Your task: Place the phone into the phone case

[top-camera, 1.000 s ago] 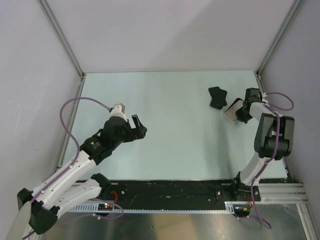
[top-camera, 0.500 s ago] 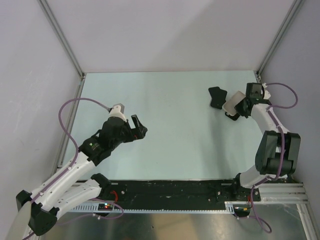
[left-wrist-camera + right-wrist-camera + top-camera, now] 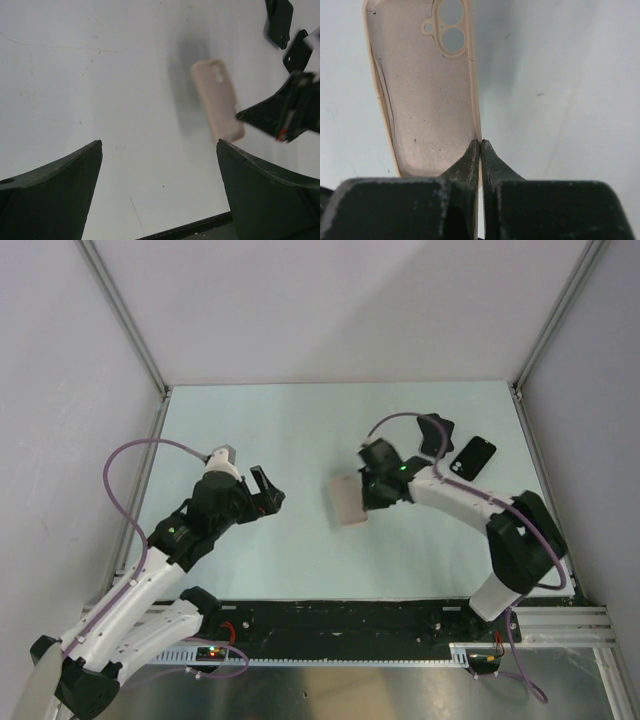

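Right hand (image 3: 480, 146) pinching phone case (image 3: 425, 100) | moved to centre | left hand (image 3: 159, 146) spread

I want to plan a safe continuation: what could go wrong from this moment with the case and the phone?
1. The right jaws pinch only one thin side wall of the beige case; it may twist or slip out.
2. The phone lies far from the case, close to another black object; reaching for it could bump that.

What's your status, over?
Left gripper open, empty. Right gripper shut on case rim, mid-table. Phone flat at far right, uncased. Black object beside it.
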`<state>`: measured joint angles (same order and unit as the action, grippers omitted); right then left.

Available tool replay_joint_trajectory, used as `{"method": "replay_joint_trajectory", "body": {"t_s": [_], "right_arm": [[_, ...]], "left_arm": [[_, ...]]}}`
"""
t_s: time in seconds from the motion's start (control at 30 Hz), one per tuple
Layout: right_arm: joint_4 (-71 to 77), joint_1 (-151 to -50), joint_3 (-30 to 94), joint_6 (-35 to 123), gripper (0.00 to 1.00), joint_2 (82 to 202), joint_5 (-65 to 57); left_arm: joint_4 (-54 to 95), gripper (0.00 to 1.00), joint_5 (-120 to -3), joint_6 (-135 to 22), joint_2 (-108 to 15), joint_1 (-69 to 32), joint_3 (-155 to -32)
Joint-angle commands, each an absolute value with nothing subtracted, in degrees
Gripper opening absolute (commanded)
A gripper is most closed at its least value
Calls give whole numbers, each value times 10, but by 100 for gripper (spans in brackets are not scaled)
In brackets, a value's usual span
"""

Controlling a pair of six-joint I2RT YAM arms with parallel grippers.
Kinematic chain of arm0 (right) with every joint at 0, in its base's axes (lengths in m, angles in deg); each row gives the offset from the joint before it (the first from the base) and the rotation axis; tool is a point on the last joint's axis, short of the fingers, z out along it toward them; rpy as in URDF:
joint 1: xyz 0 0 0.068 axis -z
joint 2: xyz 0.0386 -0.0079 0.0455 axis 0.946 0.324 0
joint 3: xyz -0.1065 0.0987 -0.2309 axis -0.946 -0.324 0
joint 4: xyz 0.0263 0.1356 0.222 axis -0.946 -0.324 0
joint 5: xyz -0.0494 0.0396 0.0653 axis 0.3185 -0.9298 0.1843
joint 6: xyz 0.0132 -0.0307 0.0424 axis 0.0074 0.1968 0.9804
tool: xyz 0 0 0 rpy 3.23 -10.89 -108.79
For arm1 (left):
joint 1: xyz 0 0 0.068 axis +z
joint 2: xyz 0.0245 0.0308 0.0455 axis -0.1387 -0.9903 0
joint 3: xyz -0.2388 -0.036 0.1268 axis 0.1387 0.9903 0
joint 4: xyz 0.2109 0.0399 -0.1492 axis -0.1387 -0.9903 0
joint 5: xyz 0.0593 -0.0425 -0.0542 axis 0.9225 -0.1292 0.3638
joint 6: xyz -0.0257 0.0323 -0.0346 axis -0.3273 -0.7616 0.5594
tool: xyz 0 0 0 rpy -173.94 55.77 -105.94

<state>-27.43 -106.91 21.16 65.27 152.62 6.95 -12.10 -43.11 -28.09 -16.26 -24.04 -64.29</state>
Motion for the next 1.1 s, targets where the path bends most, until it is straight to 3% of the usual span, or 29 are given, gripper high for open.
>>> {"method": "replay_joint_trajectory", "body": {"t_s": [0.0,0.13,0.2,0.3,0.37,0.43,0.73,1.07], "right_arm": [[-262,-1135,221,635,0,1580,57],[-247,-1169,221,635,0,1618,53],[-248,-1175,221,635,11,1626,59],[-253,-1174,221,631,60,1607,80],[-253,-1162,221,628,80,1579,91],[-246,-1133,222,625,90,1552,95],[-159,-897,255,627,96,1541,94],[-206,-787,458,593,96,1734,152]], "left_arm": [[-124,100,-445,-289,-155,-227,-668],[-125,100,-447,-287,-148,-225,-660],[-125,100,-448,-287,-144,-224,-655],[-125,100,-448,-287,-140,-224,-649],[-125,100,-448,-286,-138,-223,-647],[-125,100,-448,-285,-138,-223,-643],[-124,100,-459,-281,-132,-223,-639],[-128,100,-472,-281,-117,-222,-639]]}}
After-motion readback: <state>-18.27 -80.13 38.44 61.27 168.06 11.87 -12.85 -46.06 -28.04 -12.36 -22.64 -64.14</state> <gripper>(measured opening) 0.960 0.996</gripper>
